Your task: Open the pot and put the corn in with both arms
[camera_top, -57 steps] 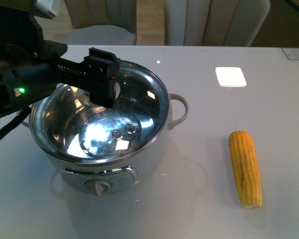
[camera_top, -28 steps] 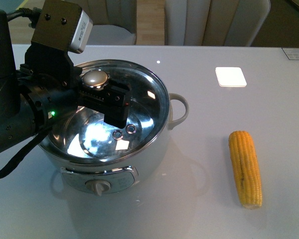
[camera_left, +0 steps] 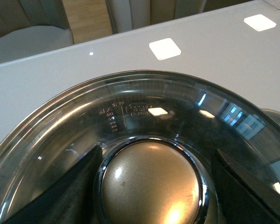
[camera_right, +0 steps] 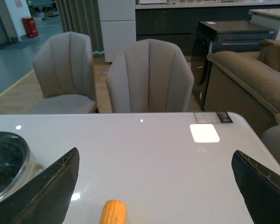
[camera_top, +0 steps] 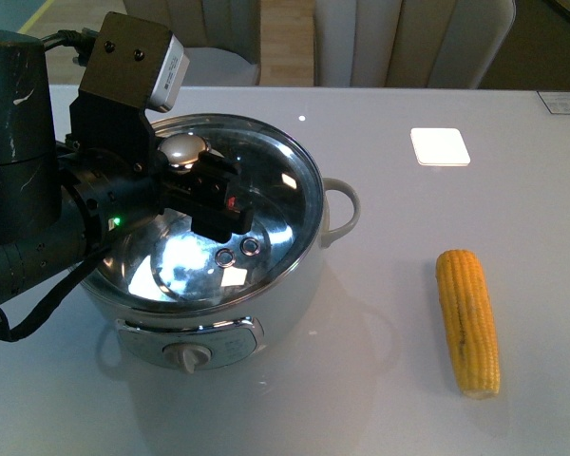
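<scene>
Left arm (camera_top: 38, 190) leans low over the pot (camera_top: 266, 304) near the desk's (camera_top: 408, 218) front-left corner. Its pincer (camera_left: 156, 154) is spread around the lid (camera_top: 275, 190) knob (camera_left: 151, 186), unclamped, fingertips in view. Right pincer (camera_right: 155, 156) gapes empty. Corn (camera_top: 467, 321) lies near the right edge.

It looked like a home dining area or furniture showroom: a glossy white table (camera_right: 186, 168) under the right claw (camera_right: 155, 153), padded grey chairs (camera_right: 149, 77) beyond it, a brown sofa (camera_right: 240, 79), dark cabinets (camera_right: 177, 23) and wood flooring (camera_right: 14, 95) farther off from the claw.
</scene>
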`<move>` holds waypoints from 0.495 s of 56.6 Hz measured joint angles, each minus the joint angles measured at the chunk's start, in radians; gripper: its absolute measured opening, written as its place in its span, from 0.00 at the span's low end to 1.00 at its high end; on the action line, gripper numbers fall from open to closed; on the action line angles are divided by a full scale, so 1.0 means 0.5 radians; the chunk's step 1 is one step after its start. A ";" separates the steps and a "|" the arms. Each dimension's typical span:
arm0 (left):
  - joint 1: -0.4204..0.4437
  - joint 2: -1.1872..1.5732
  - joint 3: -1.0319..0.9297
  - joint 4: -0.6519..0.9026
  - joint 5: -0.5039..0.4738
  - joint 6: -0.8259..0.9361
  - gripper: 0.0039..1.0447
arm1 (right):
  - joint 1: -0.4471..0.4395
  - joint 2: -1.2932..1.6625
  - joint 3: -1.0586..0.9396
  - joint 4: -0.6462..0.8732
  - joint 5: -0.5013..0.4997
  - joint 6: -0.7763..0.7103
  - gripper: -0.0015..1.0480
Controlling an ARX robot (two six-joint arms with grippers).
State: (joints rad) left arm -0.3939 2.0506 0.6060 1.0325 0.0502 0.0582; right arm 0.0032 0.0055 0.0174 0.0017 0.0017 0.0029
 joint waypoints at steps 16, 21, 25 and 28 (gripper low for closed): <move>-0.009 -0.002 0.003 0.009 -0.043 -0.018 0.43 | 0.000 0.000 0.000 -0.001 0.000 0.000 0.92; -0.011 -0.012 0.003 0.002 -0.052 -0.014 0.43 | 0.000 0.000 0.000 0.000 0.000 0.000 0.92; -0.013 -0.034 0.002 -0.024 -0.057 -0.012 0.43 | 0.000 0.000 0.000 0.000 0.000 0.000 0.92; -0.013 -0.071 -0.005 -0.057 -0.060 -0.002 0.43 | 0.000 0.000 0.000 0.000 0.000 0.000 0.92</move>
State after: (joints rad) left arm -0.4004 2.0151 0.6033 1.0039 0.0204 0.0570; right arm 0.0032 0.0055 0.0174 0.0017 0.0017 0.0029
